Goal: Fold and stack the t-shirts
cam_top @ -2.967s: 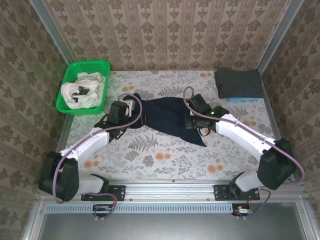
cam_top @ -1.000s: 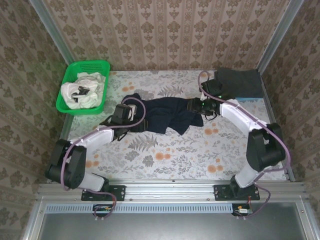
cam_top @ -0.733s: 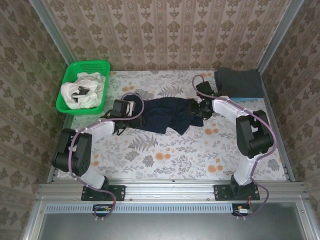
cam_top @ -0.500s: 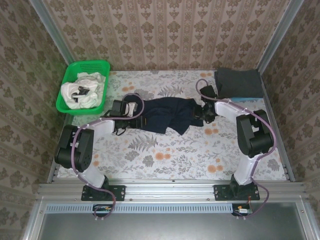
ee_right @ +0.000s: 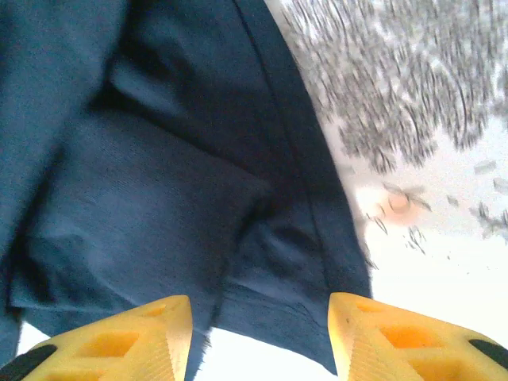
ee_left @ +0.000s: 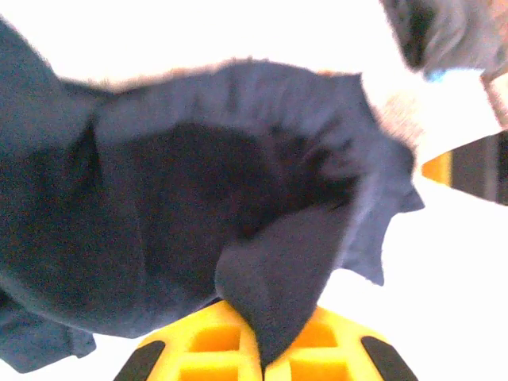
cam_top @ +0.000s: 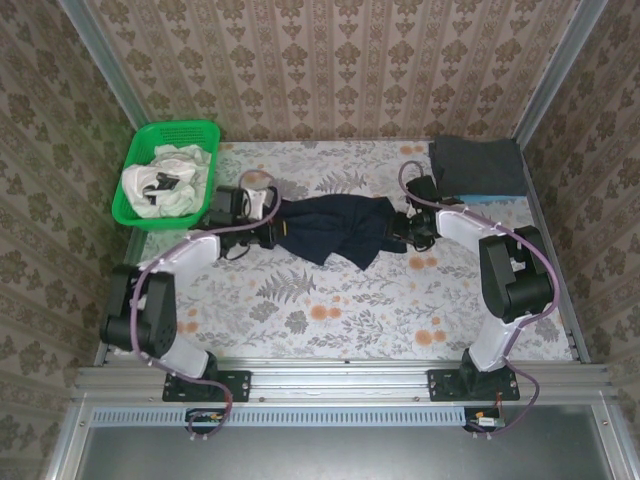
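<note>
I'm reading deep, plain navy on the big t-shirt (cam_top: 330,228), no print at all. Bright yellow on the left fingers (ee_left: 198,349), the same yellow on the right fingers (ee_right: 135,337). The basket (cam_top: 178,130) is vivid green, the white shirt (cam_top: 185,198) carries black marks. I see a dark grey shirt (cam_top: 478,165) and a light blue shirt (cam_top: 488,199). The surface (cam_top: 330,320) is pale grey, with leaves and orange blossoms.

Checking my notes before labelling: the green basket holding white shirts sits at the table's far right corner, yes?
Not quite. The green basket holding the white shirts sits at the table's far left corner, not the right; the top external view shows it.
</note>
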